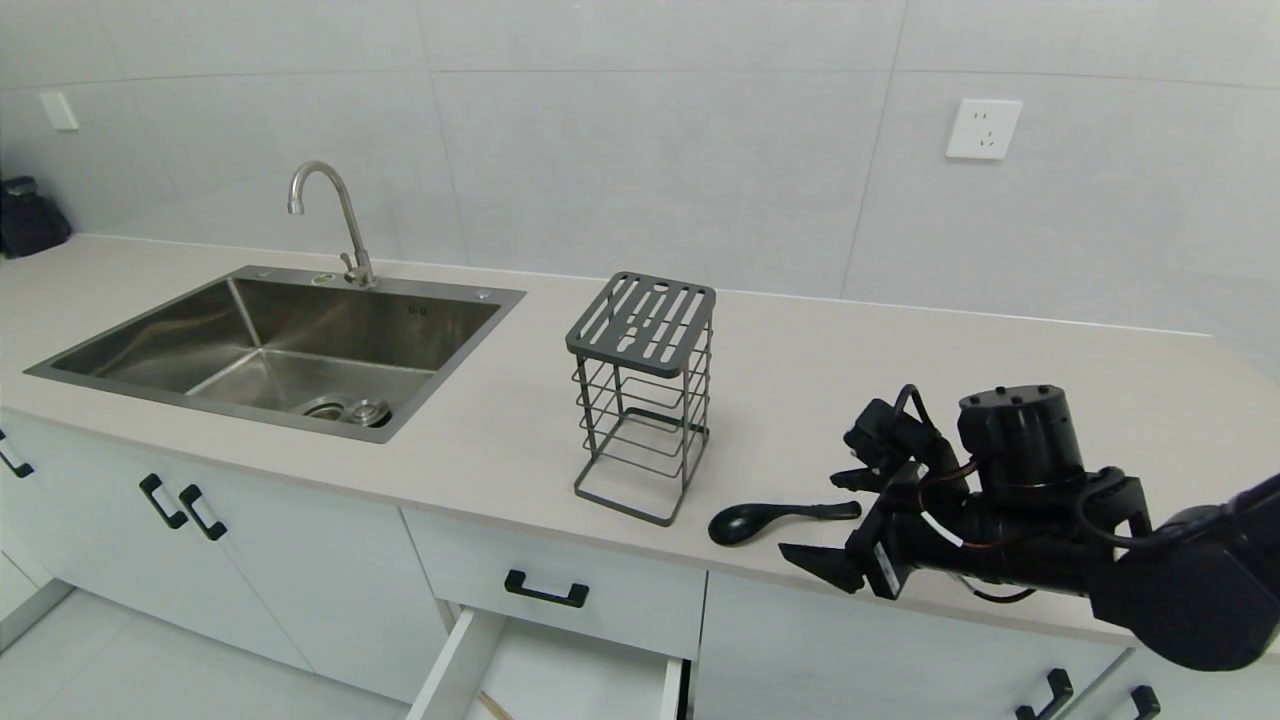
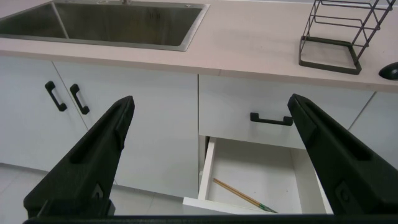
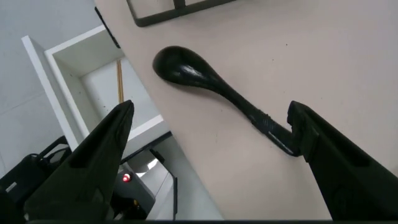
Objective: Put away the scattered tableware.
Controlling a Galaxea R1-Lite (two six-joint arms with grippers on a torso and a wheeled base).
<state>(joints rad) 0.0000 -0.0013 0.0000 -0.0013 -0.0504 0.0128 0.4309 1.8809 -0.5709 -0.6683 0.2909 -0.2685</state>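
Currently, you find the black spoon (image 1: 775,518) lying flat on the bench (image 1: 500,440), close to the front edge. Its bowl points toward the wire rack (image 1: 645,395) and its handle points toward the right pincer (image 1: 832,520). The spoon sits just beside the base of the rack, on the robot's right, and does not touch it.

Observe the right pincer above the bench, with its two fingers spread wide apart and nothing held between them. In the right wrist view, the spoon (image 3: 217,87) lies on the bench (image 3: 311,56) across the gap of the right pincer (image 3: 210,109), and the handle end is close to one finger. You cannot confirm contact there.

Note the left pincer (image 2: 210,99), in front of the cabinets and higher than the bench top. Its fingers are likewise wide apart and hold nothing.

Check the open drawer (image 2: 261,180) under the bench front, directly beneath a closed drawer (image 2: 271,118) with a black handle. A thin wooden stick (image 2: 242,195) lies aslant on its floor. The head view shows the same open drawer (image 1: 550,680) below the rack.

Locate the sink (image 1: 150,345) set into the bench on the robot's left, well apart from the rack, with the tap (image 1: 335,215) at its rear edge.
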